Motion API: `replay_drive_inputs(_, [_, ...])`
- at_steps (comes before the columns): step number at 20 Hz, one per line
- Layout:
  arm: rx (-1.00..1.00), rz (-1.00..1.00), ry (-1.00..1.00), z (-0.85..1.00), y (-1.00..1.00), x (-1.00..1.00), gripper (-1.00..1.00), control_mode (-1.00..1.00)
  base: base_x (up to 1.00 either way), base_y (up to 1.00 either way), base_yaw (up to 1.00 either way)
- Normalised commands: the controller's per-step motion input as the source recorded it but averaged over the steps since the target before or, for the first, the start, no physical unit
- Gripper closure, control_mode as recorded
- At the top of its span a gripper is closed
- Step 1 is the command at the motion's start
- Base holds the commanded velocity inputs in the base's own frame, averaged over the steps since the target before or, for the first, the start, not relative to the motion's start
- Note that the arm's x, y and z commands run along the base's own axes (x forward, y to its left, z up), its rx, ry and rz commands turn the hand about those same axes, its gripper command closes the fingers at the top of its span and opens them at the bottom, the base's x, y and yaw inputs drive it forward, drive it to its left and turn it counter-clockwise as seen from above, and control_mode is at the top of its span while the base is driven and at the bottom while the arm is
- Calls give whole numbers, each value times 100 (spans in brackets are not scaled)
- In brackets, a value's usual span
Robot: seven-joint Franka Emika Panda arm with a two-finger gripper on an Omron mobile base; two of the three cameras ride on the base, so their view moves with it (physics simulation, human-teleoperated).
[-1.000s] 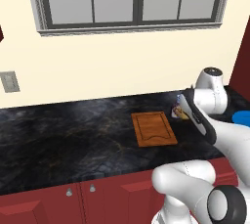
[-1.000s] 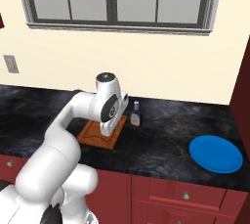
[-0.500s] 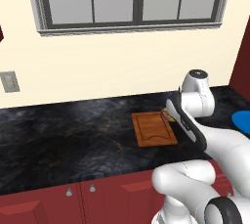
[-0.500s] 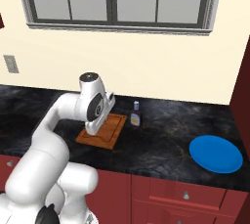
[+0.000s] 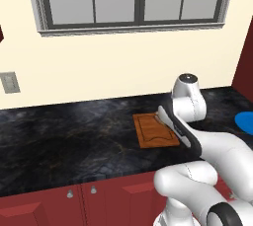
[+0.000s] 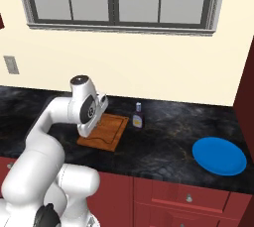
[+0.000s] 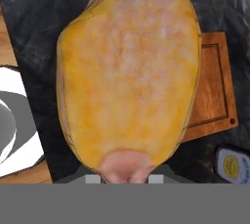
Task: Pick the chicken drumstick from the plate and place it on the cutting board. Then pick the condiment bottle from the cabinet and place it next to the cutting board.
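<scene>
in the hand view, the chicken drumstick (image 7: pixel 129 76) is looming right in front of the lens, golden-yellow and plump, its pale narrow end sitting at the bottom between the fingertips, so the gripper (image 7: pixel 128 178) is pinching the drumstick with its jaws pressed in tight. the fingertips themselves are mostly being swallowed by the meat and the bottom edge, and only small grey corners are showing. the drumstick is hanging in the air above the dark marbled counter (image 7: pixel 34 32), and it is covering most of what lies beneath it.

behind it, a corner of the cutting board (image 7: pixel 214 96) is peeking out with its darker groove line, the remainder being hidden. the condiment bottle (image 7: pixel 233 165) is being cut off at the lower corner, only its yellow label and dark body showing.

from the right base view, the board (image 6: pixel 104 132) is lying flat on the counter with the arm's wrist held over its near-left part, and the hand is being blocked by the white wrist housing. the bottle (image 6: pixel 137 116) is standing upright just beside the board's far right corner. the plate (image 6: pixel 219 155) is sitting well apart to the right, blue and bare.

from the left base view, the board (image 5: pixel 153 132) is partly being hidden by the forearm, and the plate (image 5: pixel 245 121) is being cut off by the frame edge.
</scene>
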Motion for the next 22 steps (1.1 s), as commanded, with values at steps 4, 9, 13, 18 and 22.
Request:
replay_drive_inputs(4, [-1, 0, 0, -25, 7, 7, 100, -100, 0, 0, 0])
replay_drive_inputs(9, [-4, 0, 0, -19, 3, 4, 100, -100, 0, 0, 0])
replay_drive_inputs(13, [-6, 0, 0, -17, 0, 2, 100, -100, 0, 0, 0])
replay_drive_inputs(18, [-6, 0, 0, -16, 0, 2, 100, -100, 0, 0, 0])
replay_drive_inputs(22, [-3, 0, 0, -18, 0, 9, 100, -100, 0, 0, 0])
